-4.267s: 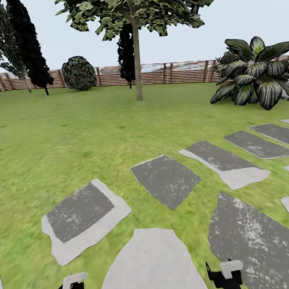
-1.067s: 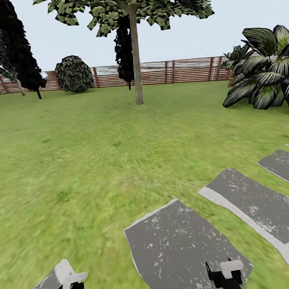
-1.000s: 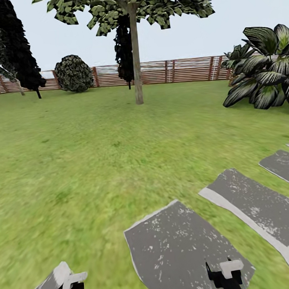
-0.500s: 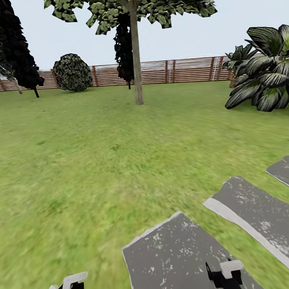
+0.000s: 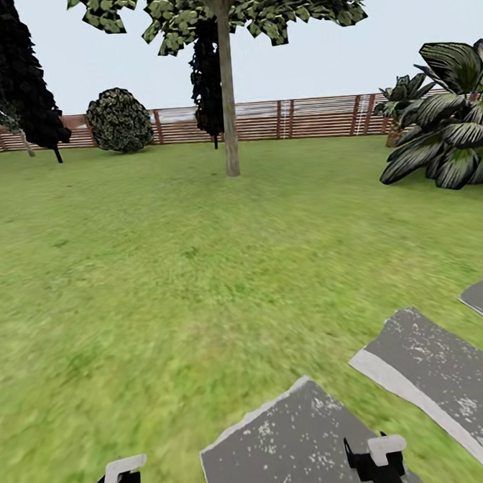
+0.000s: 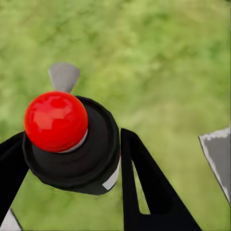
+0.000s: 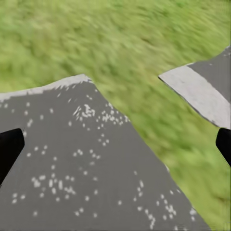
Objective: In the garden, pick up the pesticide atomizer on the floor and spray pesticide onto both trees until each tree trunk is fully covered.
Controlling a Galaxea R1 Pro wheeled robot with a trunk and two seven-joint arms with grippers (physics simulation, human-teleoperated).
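Observation:
The pesticide atomizer point(image 6: 56, 121), a black body with a round red top, sits between the black fingers point(image 6: 144, 187) of my left gripper point(image 6: 72, 159), which is shut on it. In the head view my left gripper point(image 5: 118, 482) and my right gripper point(image 5: 376, 460) hang low at the near edge above the garden lawn point(image 5: 162, 240). My right gripper point(image 7: 115, 147) is open and holds nothing, with a grey stone beneath it. One tree point(image 5: 218, 12) stands far ahead, its pale straight tree trunk point(image 5: 229, 113) rising from the grass. No spray specks are visible.
Grey stepping stones point(image 5: 285, 447) point(image 5: 438, 379) lie under and to the right of me. A slatted reddish fence point(image 5: 312, 118) closes the back. Dark cone trees point(image 5: 21, 77) and a round bush point(image 5: 120, 120) stand at the left, a palm point(image 5: 450, 133) at the right.
The whole view has advanced over the lawn: the stepping stones slid toward the near edge and the right, and the tree looms slightly larger. Both grippers hold the same pose.

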